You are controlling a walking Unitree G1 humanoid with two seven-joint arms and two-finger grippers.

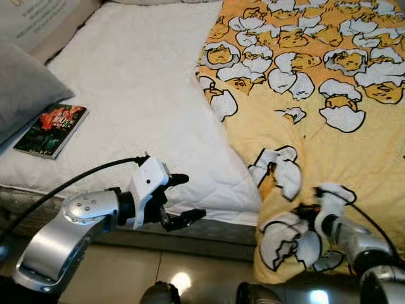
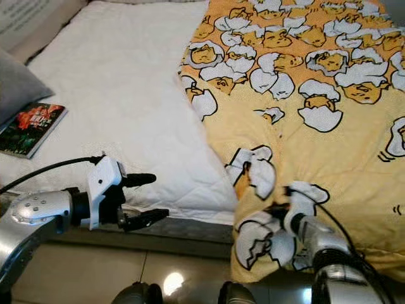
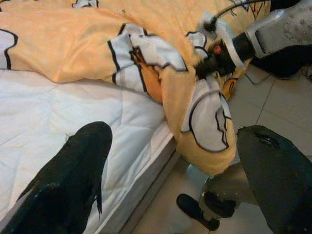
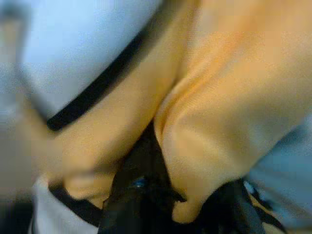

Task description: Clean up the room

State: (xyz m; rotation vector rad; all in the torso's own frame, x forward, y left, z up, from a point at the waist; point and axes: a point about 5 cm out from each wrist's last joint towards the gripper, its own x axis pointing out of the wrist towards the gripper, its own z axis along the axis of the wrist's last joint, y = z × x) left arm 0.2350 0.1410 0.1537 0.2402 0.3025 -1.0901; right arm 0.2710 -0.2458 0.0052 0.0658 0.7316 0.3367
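1. Blanket (image 1: 329, 126), yellow with an egg print, covers the right half of the bed (image 1: 139, 95); its corner hangs over the near edge.
2. Right gripper (image 1: 308, 212) pinches a fold of that corner.
3. Left gripper (image 1: 180, 199) is spread, empty, near the mattress edge.
4. Judgement: soft, light and floppy; it will drape, so take it at corners or hem.

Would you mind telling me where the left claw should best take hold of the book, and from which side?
Probably by its near long edge. The book lies flat on the mattress, tilted, beside the grey pillow at the robot's left. The left claw is open over the bed's edge; it could come in low from the bed's front and slide one finger under the cover, since the soft mattress should give.
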